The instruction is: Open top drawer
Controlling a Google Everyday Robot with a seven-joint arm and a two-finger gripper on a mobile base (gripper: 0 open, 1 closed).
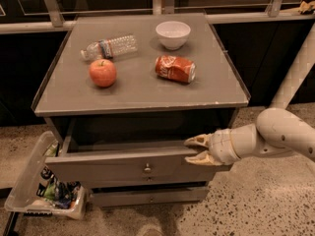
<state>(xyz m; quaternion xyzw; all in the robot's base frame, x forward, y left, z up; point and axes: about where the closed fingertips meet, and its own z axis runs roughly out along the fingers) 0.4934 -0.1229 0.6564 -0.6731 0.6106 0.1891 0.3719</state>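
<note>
Top drawer (108,167): grey front, long axis left to right, under the bench (216,90) top. It stands partly out toward the near side, with a dark gap showing behind its upper edge. A narrower drawer front (147,196) sits closed just beneath.

White arm (280,132) reaches in from the right at drawer height. Clear plastic bin (27,186) of packets leans on the floor at the near left, just beside the drawer's left end.

End effector (193,150) is at the right end of the drawer front, pointing left along it. Its two fingers (197,141) are parted, one above and one below the front's upper edge. They look to bracket that edge, but I cannot confirm a firm pinch. Nothing else is held.

On the bench top:
- lying water bottle (109,47), far left
- crushed red can (175,69), right of centre
- apple (103,73), near left
- white bowl (173,34), far centre

Brass knob (147,168) at the centre of the front lies left of the end effector, untouched.

Judgement: contact is off-centre to the right, so a pull straight toward the near side is wanted. Any skew may rack the drawer on its runners. The left corner may meet the bin as the drawer travels.
</note>
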